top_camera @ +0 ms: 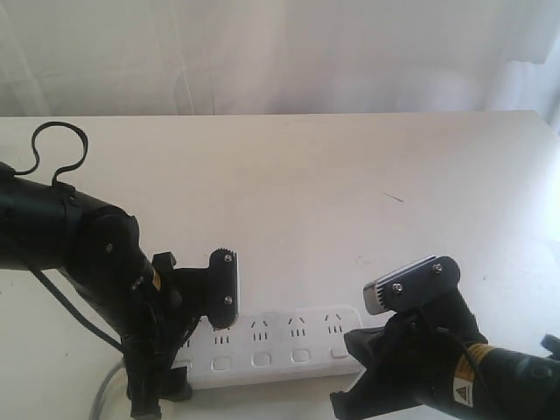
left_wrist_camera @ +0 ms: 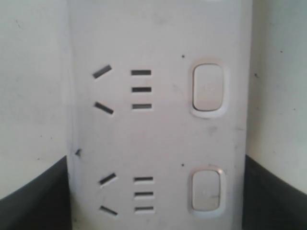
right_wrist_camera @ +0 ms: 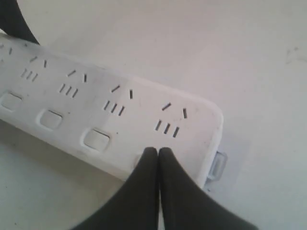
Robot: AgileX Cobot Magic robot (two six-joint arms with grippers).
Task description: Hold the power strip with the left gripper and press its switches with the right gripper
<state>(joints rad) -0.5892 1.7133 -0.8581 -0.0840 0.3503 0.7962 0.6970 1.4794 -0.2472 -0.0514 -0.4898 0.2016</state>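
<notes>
The white power strip (top_camera: 280,343) lies along the table's near edge, its grey cord (top_camera: 105,387) leaving at the left. My left gripper (top_camera: 199,337) straddles its left end, one screw-studded plate (top_camera: 224,289) on the far side. In the left wrist view the strip (left_wrist_camera: 158,134) fills the gap and both dark fingers (left_wrist_camera: 33,201) touch its long sides, with two switches (left_wrist_camera: 207,88) in sight. My right gripper (right_wrist_camera: 158,151) is shut, its tips moving over the strip (right_wrist_camera: 144,103) where the end socket's switch lies hidden. Three other switches (right_wrist_camera: 96,139) show beside them. From outside, the right gripper (top_camera: 354,343) is at the strip's right end.
The pale table (top_camera: 350,192) stretches back to a white curtain (top_camera: 280,52). A black cable loop (top_camera: 59,144) rises from the left arm. A small clear tab (right_wrist_camera: 218,165) sticks out of the strip's end.
</notes>
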